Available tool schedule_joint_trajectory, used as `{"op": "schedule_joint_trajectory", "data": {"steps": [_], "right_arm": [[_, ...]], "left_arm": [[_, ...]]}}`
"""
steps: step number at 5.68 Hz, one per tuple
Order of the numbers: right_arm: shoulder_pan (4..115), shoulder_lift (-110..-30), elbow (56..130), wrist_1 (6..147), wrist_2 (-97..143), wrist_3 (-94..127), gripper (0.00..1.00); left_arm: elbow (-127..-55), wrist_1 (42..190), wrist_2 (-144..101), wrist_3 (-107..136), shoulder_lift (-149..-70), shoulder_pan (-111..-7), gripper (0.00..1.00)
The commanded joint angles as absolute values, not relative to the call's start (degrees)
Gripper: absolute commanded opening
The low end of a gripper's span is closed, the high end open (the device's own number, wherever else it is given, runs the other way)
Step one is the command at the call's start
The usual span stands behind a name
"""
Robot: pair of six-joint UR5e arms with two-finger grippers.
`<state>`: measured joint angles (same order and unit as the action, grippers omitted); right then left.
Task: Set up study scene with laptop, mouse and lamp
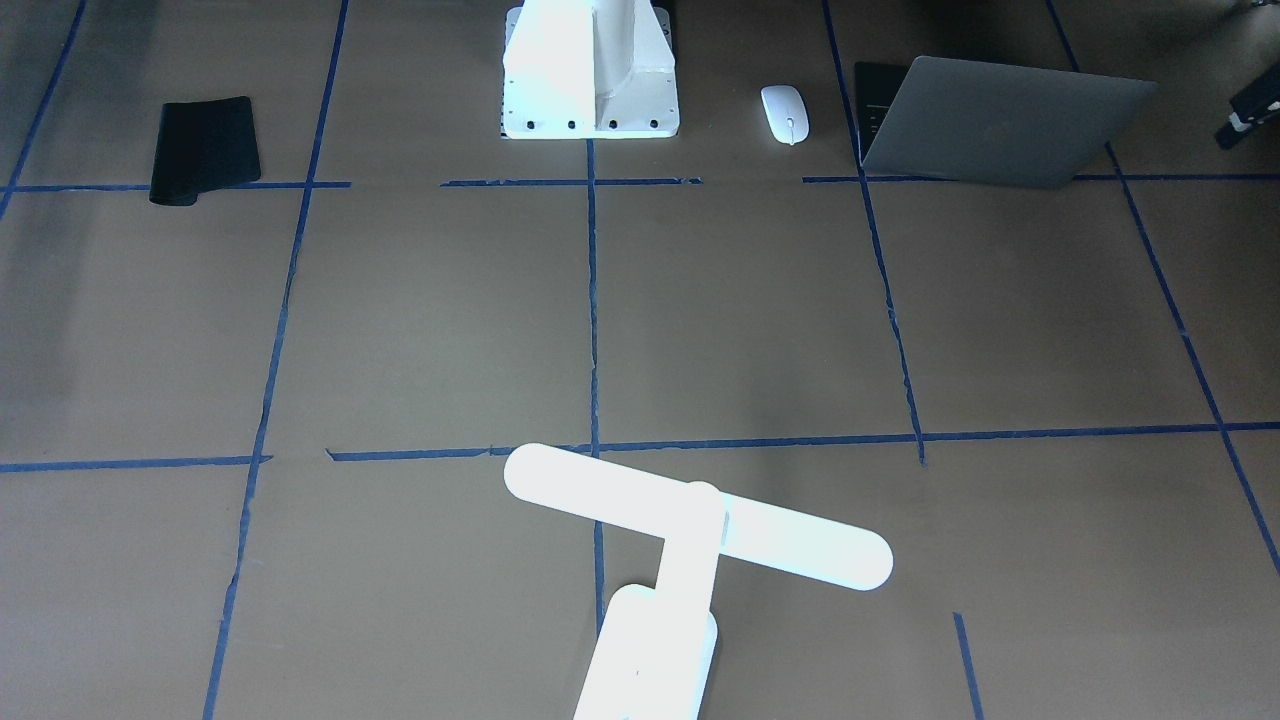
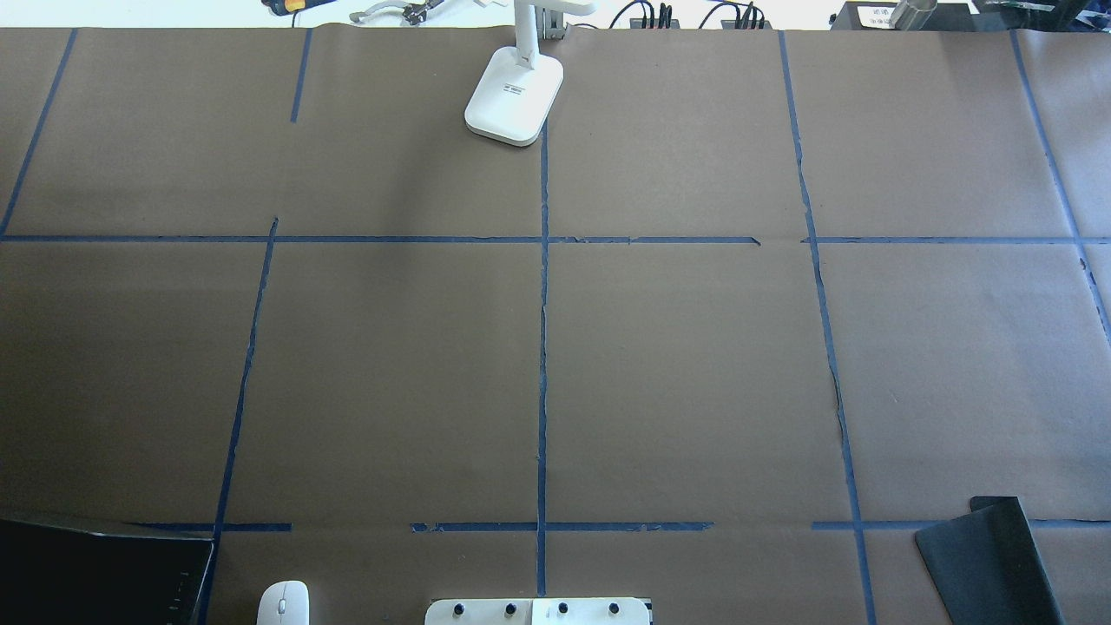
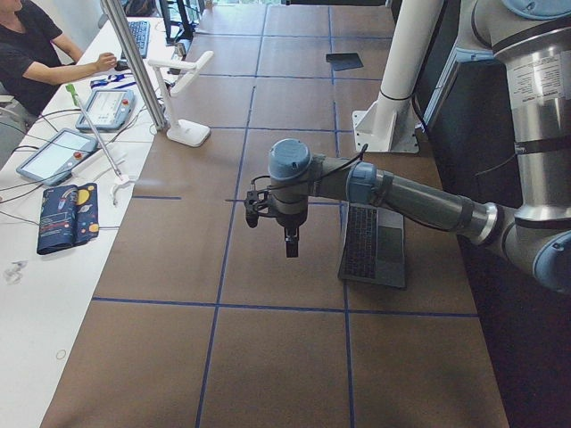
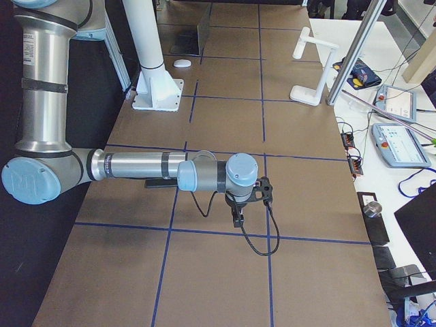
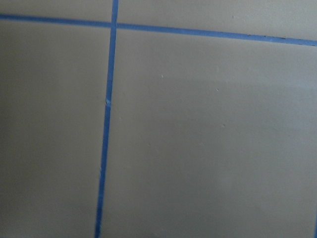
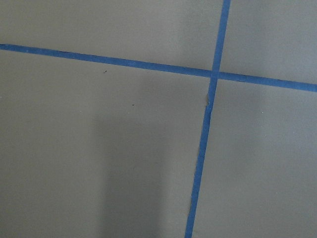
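The grey laptop point(image 1: 1000, 125) stands partly open at the table's near-left corner, its lid towards the front-facing camera and its black keys point(image 3: 361, 241) showing from the left end. The white mouse point(image 1: 783, 112) lies just beside it, towards the pedestal. The glowing white lamp point(image 1: 690, 530) stands at the far middle edge of the table. My left gripper point(image 3: 292, 248) hangs above bare paper beside the laptop. My right gripper point(image 4: 237, 219) hovers over the tape grid. Whether either is open or shut I cannot tell. Both wrist views show only brown paper and blue tape.
A black mouse pad point(image 1: 205, 150) lies at the near right, partly under my right arm. The white pedestal point(image 1: 590, 80) is bolted at the near middle. Beyond the far edge is a white bench with tablets point(image 3: 49, 153), cables and a seated person point(image 3: 36, 53).
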<state>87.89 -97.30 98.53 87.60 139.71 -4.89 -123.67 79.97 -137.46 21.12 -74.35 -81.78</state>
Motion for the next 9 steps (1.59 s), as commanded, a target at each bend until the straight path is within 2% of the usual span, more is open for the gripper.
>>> {"op": "schedule_joint_trajectory", "data": {"steps": [1, 2, 5, 8, 9], "right_arm": [[87.8, -99.0, 98.7, 84.6, 140.9, -4.6, 1.00], [87.8, -99.1, 98.7, 84.0, 141.5, -4.7, 1.00], [87.8, -99.1, 97.9, 82.5, 141.5, -4.5, 1.00], [87.8, -99.1, 97.2, 82.4, 142.1, -4.4, 1.00], [87.8, -99.2, 97.4, 82.3, 142.3, -4.4, 1.00]], "left_arm": [[-129.4, 80.0, -138.9, 39.4, -71.4, -78.9, 1.00], [-131.6, 80.6, -139.0, 44.6, -68.6, -76.7, 1.00], [-136.9, 88.0, -138.4, 82.3, -67.2, -67.1, 1.00], [-138.8, 88.7, -138.3, 94.4, -64.3, -66.0, 1.00], [-138.8, 89.5, -135.2, 94.7, -62.8, -60.7, 1.00]]}}
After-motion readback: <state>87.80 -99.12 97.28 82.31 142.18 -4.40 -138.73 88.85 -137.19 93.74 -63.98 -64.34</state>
